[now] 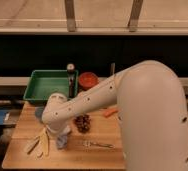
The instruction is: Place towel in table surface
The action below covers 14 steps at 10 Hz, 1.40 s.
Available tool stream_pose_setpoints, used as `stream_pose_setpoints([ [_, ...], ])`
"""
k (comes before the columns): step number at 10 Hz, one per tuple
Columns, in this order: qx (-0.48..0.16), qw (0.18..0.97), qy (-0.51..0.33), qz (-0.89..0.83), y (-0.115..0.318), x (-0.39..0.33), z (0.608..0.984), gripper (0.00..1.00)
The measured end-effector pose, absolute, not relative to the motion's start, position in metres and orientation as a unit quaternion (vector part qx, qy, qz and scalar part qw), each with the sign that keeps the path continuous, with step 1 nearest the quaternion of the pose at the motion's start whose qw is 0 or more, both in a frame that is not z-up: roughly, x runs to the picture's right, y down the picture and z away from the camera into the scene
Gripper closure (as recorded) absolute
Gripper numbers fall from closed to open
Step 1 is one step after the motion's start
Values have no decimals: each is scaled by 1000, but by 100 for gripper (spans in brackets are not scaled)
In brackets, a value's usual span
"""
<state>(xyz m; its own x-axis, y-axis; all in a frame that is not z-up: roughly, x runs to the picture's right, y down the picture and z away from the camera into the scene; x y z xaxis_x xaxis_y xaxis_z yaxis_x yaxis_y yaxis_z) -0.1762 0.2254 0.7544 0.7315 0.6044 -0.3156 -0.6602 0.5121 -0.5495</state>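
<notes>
The towel (62, 141), a small pale grey-blue cloth, sits bunched on the table surface (102, 157) near its front left. My gripper (62, 135) comes straight down onto it from the white wrist (55, 112), shut on the towel's top. The big white arm reaches in from the right and hides most of the gripper. To the right of the towel, the dark grape bunch (82, 123) lies apart from it.
A green tray (47, 82) stands at the back left, with a bottle (70, 71) and a red bowl (88, 80) beside it. A fork (98, 145) lies front centre, an orange piece (109, 112) mid table, and pale yellow strips (39, 143) left of the towel.
</notes>
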Motion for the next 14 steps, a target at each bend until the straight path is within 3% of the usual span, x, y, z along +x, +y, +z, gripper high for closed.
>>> stream_pose_setpoints([
  [7,-247,869,86,421,141,-110,706,100],
  [14,-184,828,140,510,124,-22,681,100],
])
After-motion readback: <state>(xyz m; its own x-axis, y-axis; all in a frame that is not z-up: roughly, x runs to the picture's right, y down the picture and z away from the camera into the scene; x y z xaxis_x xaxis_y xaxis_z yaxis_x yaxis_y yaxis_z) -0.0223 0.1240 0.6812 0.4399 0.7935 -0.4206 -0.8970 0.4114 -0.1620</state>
